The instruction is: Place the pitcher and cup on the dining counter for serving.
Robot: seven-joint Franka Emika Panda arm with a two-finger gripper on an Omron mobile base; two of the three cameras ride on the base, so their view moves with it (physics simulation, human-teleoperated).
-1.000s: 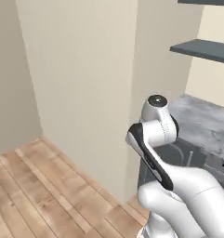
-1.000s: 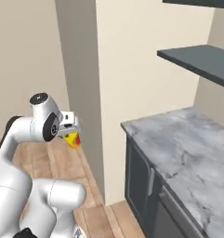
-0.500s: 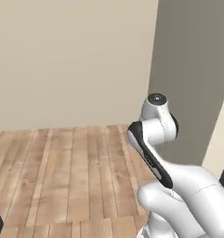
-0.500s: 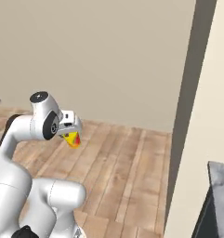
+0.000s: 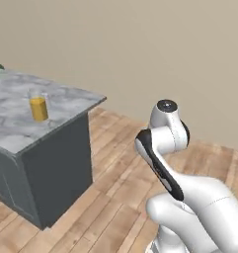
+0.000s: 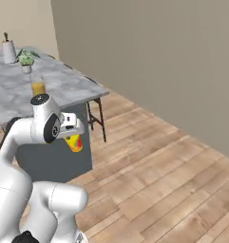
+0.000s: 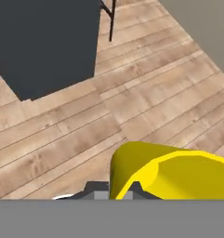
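Right base view: the dining counter [image 6: 63, 90], absent half a second ago, is now in view, pitcher [image 6: 38, 87] already placed; cup [image 6: 74, 143] is pinched by the gripper [image 6: 73, 138] for delivery.

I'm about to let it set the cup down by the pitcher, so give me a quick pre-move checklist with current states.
1. Cup held in the gripper: ok.
2. Pitcher already upright on the dining counter: ok.
3. Bare marble beside the pitcher for the cup: ok.
4. Cup over the counter: not ok, it hangs in front of the dark cabinet side, below the top.
5. Grip firmness: cannot tell; hand view shows little contact.
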